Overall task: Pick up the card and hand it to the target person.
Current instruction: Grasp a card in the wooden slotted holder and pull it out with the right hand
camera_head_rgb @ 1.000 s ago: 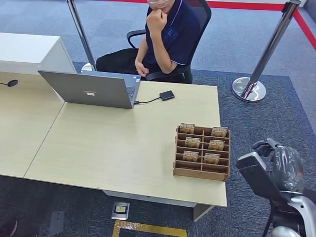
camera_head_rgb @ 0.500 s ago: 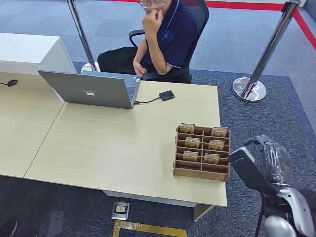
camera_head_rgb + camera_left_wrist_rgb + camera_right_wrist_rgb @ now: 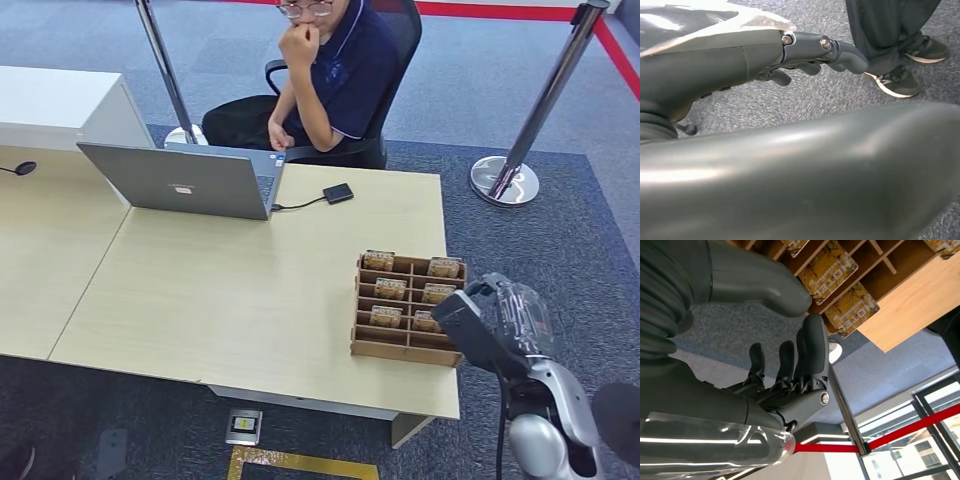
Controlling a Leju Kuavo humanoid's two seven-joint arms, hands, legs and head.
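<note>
The right hand (image 3: 483, 315) is seen at the lower right of the head view, just beside the right end of the wooden card holder (image 3: 408, 349), which stands near the right edge of the tabletop (image 3: 226, 290). The nearest card (image 3: 427, 321) lies immediately to the left of the hand in the frame, in the front row of the holder's right column. The cards are stood upright in slots, their long edges running left to right across the picture. In the right wrist view the fingers (image 3: 811, 352) are held apart and nothing is gripped. The left hand (image 3: 806, 50) is seen over the carpet, its fingers loosely extended and empty; the right hand is judged far nearer.

Six cards are counted, in two columns of three. One holder, one laptop (image 3: 181, 180) and one seated person (image 3: 332, 80), at the upper middle, are counted.
</note>
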